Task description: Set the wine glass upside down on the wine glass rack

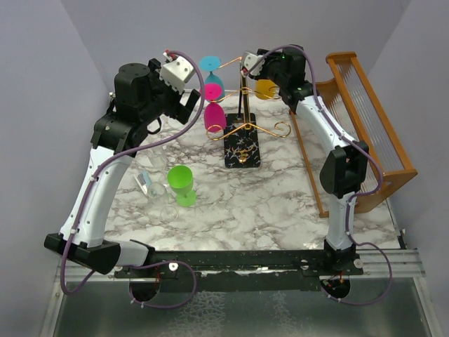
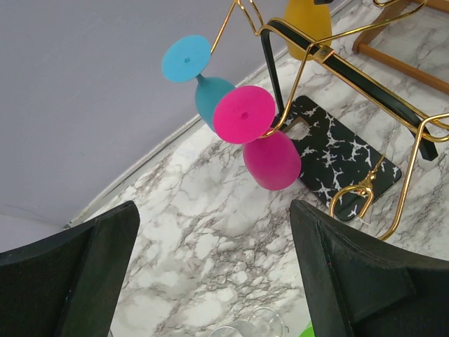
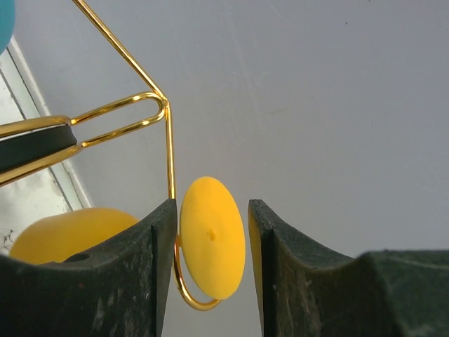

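The yellow wine glass (image 1: 265, 88) hangs upside down on the wine glass rack (image 1: 242, 149), a gold wire stand on a black speckled base. In the right wrist view its round foot (image 3: 212, 239) rests in a gold hook (image 3: 168, 154) and its bowl (image 3: 70, 235) hangs lower left. My right gripper (image 1: 247, 64) is open; its fingers (image 3: 295, 267) stand on either side of the foot, with a gap on the right side. My left gripper (image 2: 214, 281) is wide open above the marble table, holding nothing, left of the rack (image 2: 337, 151).
A pink glass (image 2: 270, 158) and a blue glass (image 2: 210, 95) hang upside down on the rack's left arms. A green glass (image 1: 181, 184) stands on the table, with clear glassware (image 1: 149, 184) lying beside it. A brown wooden slatted rack (image 1: 365, 126) fills the right edge.
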Robot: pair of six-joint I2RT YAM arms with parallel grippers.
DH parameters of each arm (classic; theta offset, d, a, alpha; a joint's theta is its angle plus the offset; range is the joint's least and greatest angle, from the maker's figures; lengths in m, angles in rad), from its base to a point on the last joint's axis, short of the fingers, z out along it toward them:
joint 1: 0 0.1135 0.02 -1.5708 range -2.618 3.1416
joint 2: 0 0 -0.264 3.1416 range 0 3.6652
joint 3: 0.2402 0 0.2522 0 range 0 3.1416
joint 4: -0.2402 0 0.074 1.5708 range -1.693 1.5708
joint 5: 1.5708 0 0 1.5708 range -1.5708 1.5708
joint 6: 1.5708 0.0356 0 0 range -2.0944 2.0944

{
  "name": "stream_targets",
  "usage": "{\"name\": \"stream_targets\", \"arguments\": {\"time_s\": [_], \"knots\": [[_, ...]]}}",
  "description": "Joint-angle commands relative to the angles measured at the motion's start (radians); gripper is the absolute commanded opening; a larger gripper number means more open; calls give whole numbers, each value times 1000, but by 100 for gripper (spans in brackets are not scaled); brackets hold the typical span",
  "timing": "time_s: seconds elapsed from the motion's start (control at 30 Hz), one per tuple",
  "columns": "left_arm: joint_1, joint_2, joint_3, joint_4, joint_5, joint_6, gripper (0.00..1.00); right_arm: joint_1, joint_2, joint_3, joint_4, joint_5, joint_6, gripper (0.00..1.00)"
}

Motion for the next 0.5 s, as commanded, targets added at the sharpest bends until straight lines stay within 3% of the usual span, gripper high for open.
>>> {"name": "stream_targets", "arguments": {"time_s": [0.0,0.47], "knots": [[9,-35,-10,24,18,6,91,16,-48,22,-29,-41,29,47],[19,-58,-67,32,2,14,91,30,-73,66,-55,-114,150,56]]}}
